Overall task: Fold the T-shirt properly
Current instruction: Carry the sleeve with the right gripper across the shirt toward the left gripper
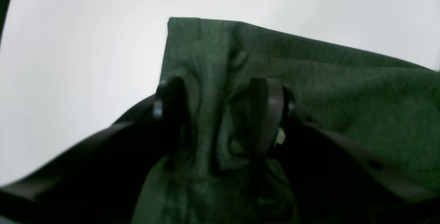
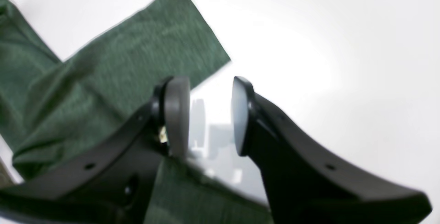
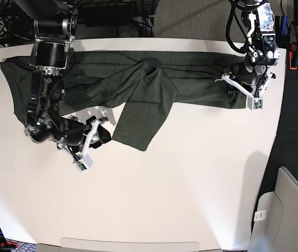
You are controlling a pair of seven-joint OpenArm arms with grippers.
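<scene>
The dark green T-shirt (image 3: 154, 84) lies spread along the far side of the white table (image 3: 180, 199), with one sleeve hanging toward the middle. My left gripper (image 1: 218, 110) is open, its fingers held above a bunched fold at the T-shirt's (image 1: 343, 90) end; in the base view it (image 3: 232, 89) is at the shirt's right end. My right gripper (image 2: 210, 114) is open and empty over bare table, just off a sleeve edge of the T-shirt (image 2: 130, 62); in the base view it (image 3: 101, 135) is left of the hanging sleeve.
The table's right edge runs close to the left arm, with dark floor beyond it. A grey-white box (image 3: 290, 210) stands at the lower right. Cables and equipment (image 3: 112, 16) crowd the back edge.
</scene>
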